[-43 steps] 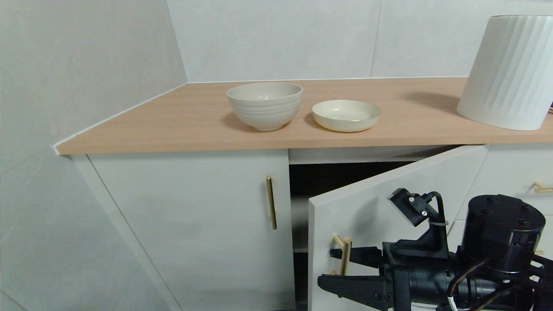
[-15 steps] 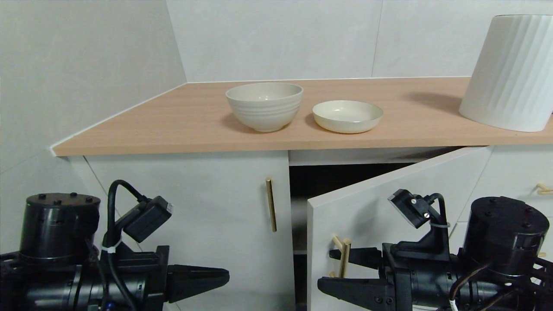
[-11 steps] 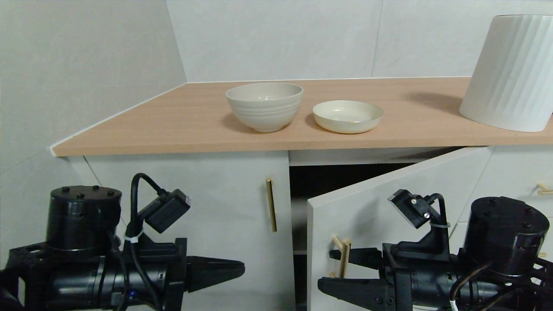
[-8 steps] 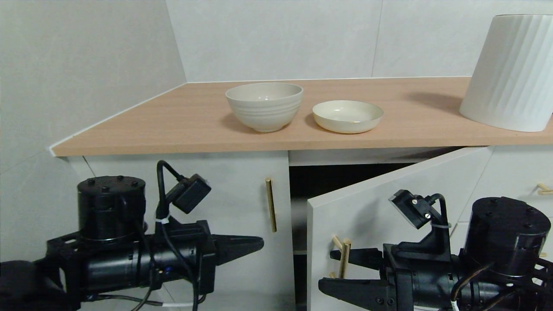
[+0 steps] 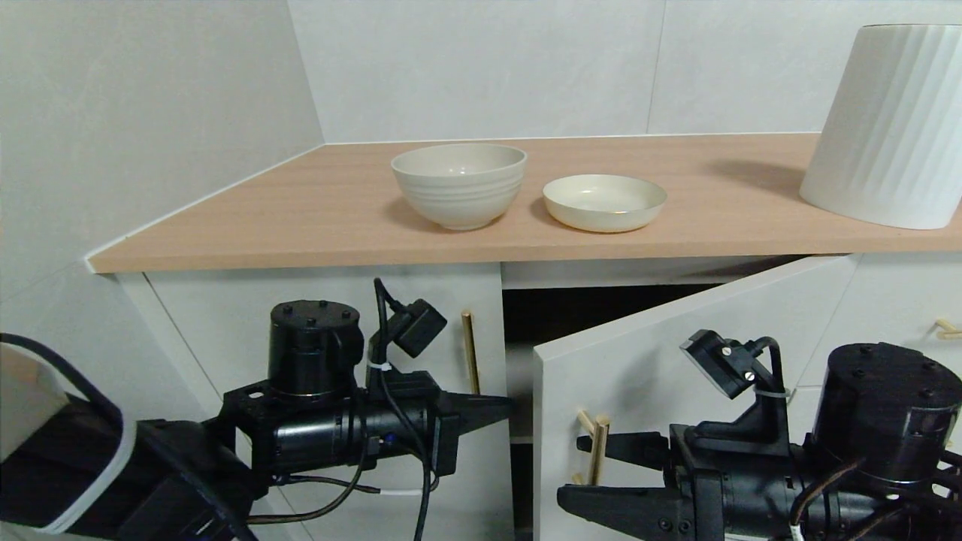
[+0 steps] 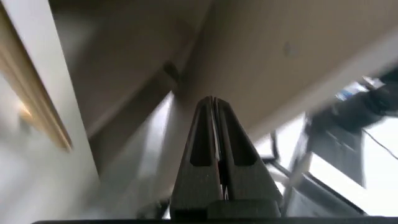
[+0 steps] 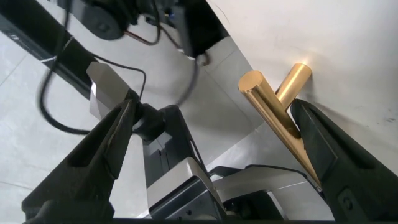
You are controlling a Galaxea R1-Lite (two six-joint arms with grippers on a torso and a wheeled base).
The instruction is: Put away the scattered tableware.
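here, one bowl [image 5: 458, 184], one dish [image 5: 604, 201], on countertop [image 5: 301, 218]

Left claw [image 5: 505, 406] pressed together, right claw [image 5: 571, 469] spread wide, both held level and pointing forward.

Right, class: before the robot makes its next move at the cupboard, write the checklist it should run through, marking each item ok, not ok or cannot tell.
1. Opening of the right cupboard door wide enough for tableware: not ok, only ajar.
2. The right gripper open, with the door handle between its jaws: ok.
3. The left gripper shut, tip at the gap between the doors: ok.
4. The bowl and plate upright on the counter, back from its edge: ok.
5. Free room in the cupboard interior: cannot tell, too dark.
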